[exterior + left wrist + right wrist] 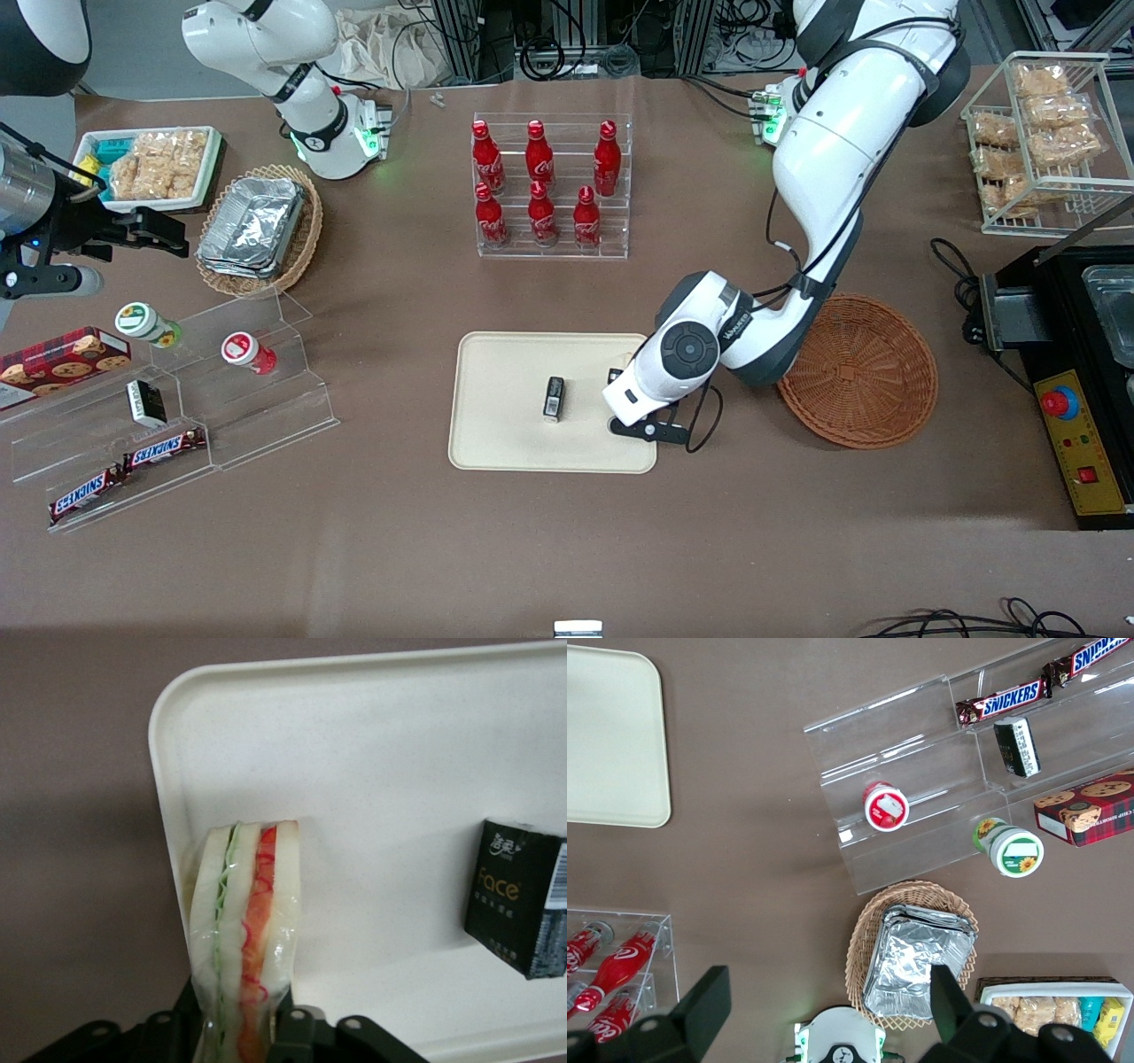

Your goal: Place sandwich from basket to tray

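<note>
Clamping the sandwich (244,930) over the tray (381,753), the tool (241,1032) is still, off to the side of a black "Face" box (516,896).

"Face" was printed on the small black box (518,899) lying on the tray (372,735). "SNICKERS" ran along two bars (164,449) on the clear stepped stand (257,399).

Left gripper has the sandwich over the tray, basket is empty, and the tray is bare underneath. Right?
Not quite. The gripper does grip the sandwich over the tray, and the basket is empty, but the tray is not bare: the left wrist view shows a small black box lying on it.
</note>
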Controlling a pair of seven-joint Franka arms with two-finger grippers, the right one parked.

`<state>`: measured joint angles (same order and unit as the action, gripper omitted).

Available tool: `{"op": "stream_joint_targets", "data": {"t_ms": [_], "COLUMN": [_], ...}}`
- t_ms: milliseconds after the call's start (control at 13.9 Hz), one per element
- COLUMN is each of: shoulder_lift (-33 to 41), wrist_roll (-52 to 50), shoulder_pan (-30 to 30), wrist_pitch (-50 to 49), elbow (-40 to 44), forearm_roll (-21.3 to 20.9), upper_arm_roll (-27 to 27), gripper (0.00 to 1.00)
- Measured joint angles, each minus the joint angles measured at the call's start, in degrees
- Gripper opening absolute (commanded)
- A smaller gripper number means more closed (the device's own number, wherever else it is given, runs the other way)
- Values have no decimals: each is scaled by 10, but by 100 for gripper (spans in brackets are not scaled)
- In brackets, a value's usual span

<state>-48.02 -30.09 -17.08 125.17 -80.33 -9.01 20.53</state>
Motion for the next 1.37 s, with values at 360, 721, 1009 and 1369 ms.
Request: {"op": "stream_joint_targets", "data": {"t_ms": [360, 721, 1009, 1369], "shoulder_lift": [8, 141, 224, 283], "wrist_roll": [-32, -34, 31, 116], "shoulder_pan": [0, 21, 77, 159], "wrist_pitch": [4, -154, -249, -345], "elbow": [18, 40, 38, 36], "forearm_roll": [-12, -9, 34, 50], "upper_arm_roll": [0, -2, -3, -5], "gripper": [100, 100, 100, 100]}}
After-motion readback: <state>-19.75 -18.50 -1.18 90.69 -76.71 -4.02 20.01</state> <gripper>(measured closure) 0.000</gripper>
